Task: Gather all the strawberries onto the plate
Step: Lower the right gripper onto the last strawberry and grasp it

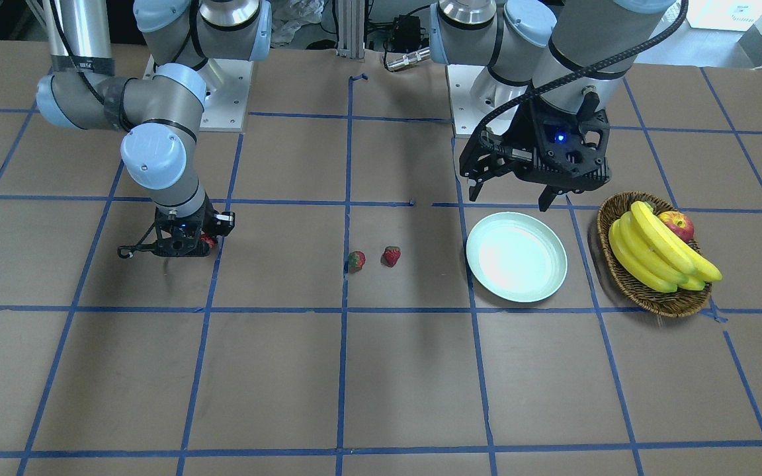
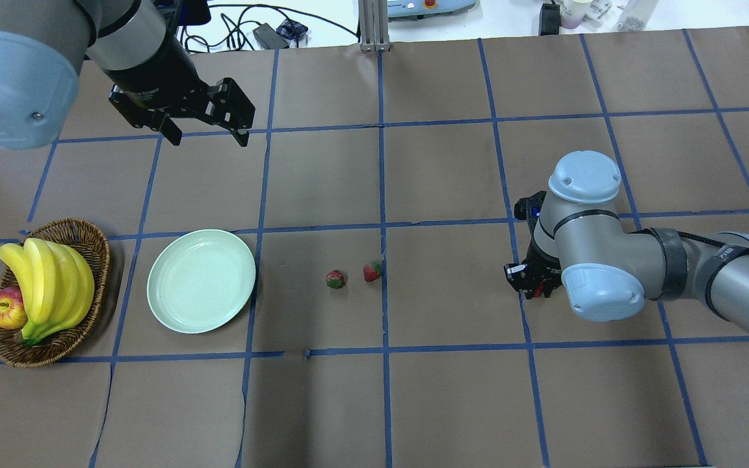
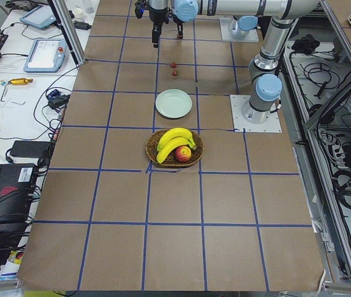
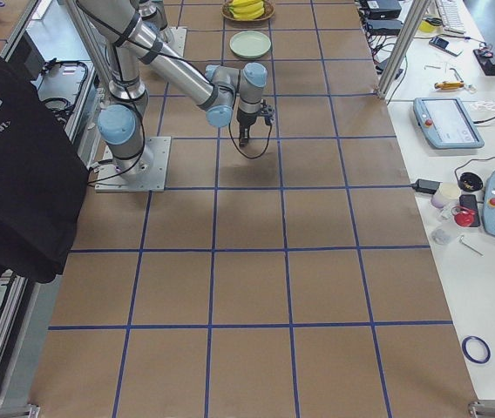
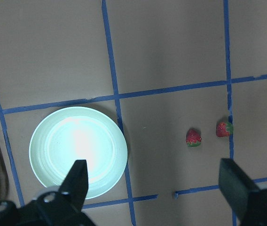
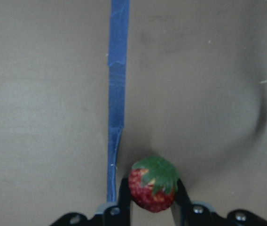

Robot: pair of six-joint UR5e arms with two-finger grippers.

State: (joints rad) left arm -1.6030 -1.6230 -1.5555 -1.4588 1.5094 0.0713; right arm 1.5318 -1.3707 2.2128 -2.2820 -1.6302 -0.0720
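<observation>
Firstly, at the far left, the wicker basket (image 2: 98, 247) holds bananas (image 2: 49, 279) and an apple (image 2: 6, 307); it is no part of the task and lies well apart from both jaws. Next comes the plate (image 2: 201, 281), which has nothing in it. The left gripper (image 2: 209, 133) hovers high with its jaws spread wide and holds nothing. In the left wrist view the plate lies below one finger, and two strawberries lie on the table below the gap, nearer the other finger. These are the first strawberry (image 2: 335, 279) and the second strawberry (image 2: 372, 271), close beside each other but not touching.

At the right, the right gripper (image 6: 151, 202) is low over the table, its jaws pinching the third strawberry (image 6: 152, 183) at the two sides, with the green top turned away from the fingers. Whether this fruit touches the paper I cannot tell.

I judge that each strawberry is very light, small and rather soft, so hard pressing could bruise it, and the tapered shape may slip out. The best hold seems to be across the widest part, just under the leaves, with gentle force.
</observation>
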